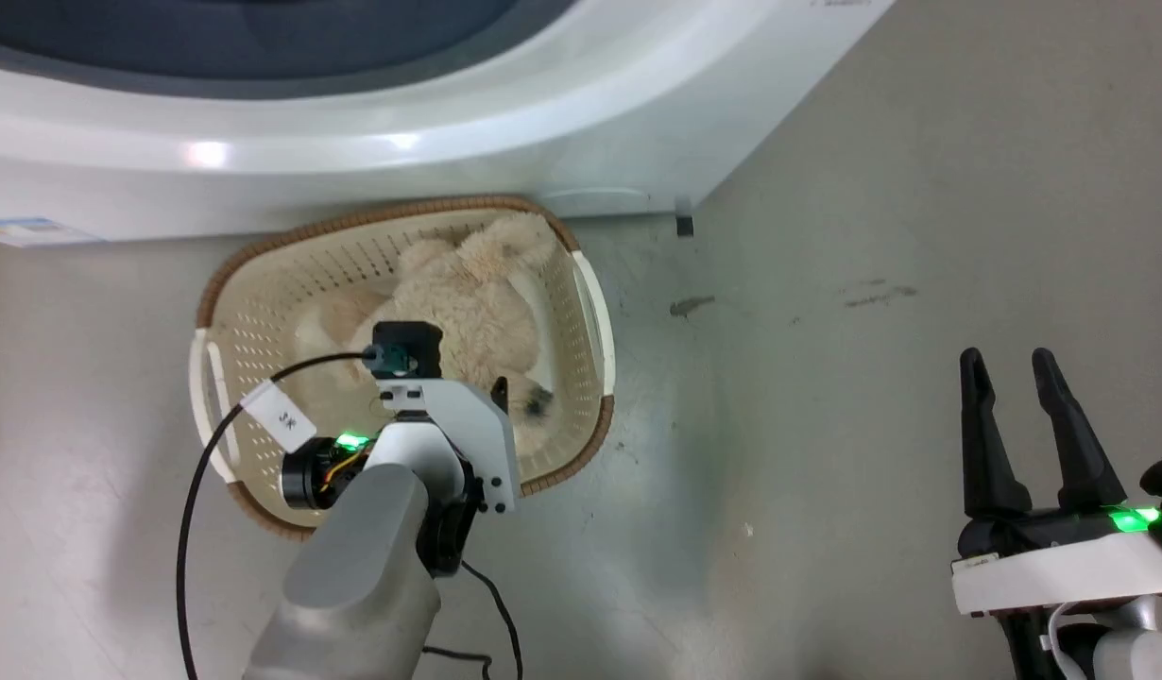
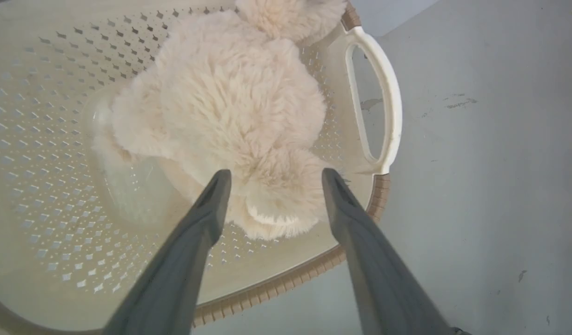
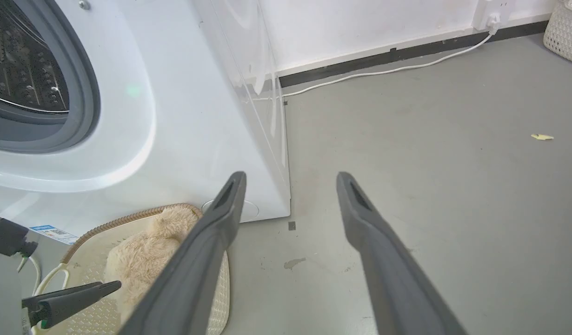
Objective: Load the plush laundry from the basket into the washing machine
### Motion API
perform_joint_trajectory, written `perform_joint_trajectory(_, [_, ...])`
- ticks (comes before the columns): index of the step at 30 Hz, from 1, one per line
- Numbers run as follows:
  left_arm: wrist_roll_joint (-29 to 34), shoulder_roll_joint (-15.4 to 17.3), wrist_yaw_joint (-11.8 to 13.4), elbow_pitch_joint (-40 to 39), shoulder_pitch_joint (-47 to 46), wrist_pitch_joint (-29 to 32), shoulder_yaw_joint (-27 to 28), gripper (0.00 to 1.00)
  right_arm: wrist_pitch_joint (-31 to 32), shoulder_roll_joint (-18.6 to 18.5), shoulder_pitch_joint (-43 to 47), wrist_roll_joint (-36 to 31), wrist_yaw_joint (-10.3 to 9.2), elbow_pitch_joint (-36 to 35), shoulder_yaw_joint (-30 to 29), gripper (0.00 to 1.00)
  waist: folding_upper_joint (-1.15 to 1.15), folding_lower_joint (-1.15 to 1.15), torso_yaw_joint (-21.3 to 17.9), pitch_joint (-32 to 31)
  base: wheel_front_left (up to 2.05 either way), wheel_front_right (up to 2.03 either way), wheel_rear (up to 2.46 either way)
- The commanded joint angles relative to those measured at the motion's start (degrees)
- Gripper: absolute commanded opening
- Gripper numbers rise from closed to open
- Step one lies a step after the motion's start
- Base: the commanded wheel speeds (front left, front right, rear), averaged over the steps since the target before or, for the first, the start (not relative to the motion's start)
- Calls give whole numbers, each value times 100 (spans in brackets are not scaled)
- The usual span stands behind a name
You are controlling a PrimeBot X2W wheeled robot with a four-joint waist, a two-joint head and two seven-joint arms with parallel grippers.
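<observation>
My left arm is showing a smooth grey forearm (image 1: 354, 576) that is ending in an angular white wrist housing (image 1: 472, 425), which is carrying small dark screws (image 1: 494, 484). A black camera block (image 1: 406, 348) is capping it, a black cable (image 1: 192, 529) is looping away from it wearing a white tag (image 1: 281, 416) with dark writing, and a green light (image 1: 351, 441) is glowing beside a black joint (image 1: 302, 482) that is showing orange wires (image 1: 340, 466). My left claw (image 2: 274, 179) and right claw (image 1: 1011, 364) are each sporting two long, dark grey, tapering fingers (image 2: 193, 242); the right one's white wrist plate (image 1: 1063, 567) is glowing green too.
</observation>
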Motion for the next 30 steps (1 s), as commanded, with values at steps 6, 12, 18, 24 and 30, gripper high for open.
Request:
perform_joint_trajectory(6, [-356,35,566,578,-559,-32,-82,100,-129,-3,-142,268,4,-82,1,100,0,0,-146,418,0,0,0])
perform_joint_trajectory(12, [-648,92,821,868,-947,-355,-41,100,-200,-3,-162,447,4,-113,28,100,0,0,-223,734,0,0,0])
perform_joint_trajectory(18, [-853,107,968,1168,-1262,-451,-88,100,-260,-3,-184,579,4,-146,31,100,0,0,-284,988,0,0,0])
perform_joint_trajectory(24, [-1127,92,1054,1551,-1576,-420,-170,100,-332,-3,-216,729,4,-178,54,100,0,0,-375,1262,0,0,0])
perform_joint_trajectory(30, [-1283,113,1061,1839,-1925,-712,-332,100,-404,-3,-244,899,4,-203,87,100,0,0,-446,1535,0,0,0])
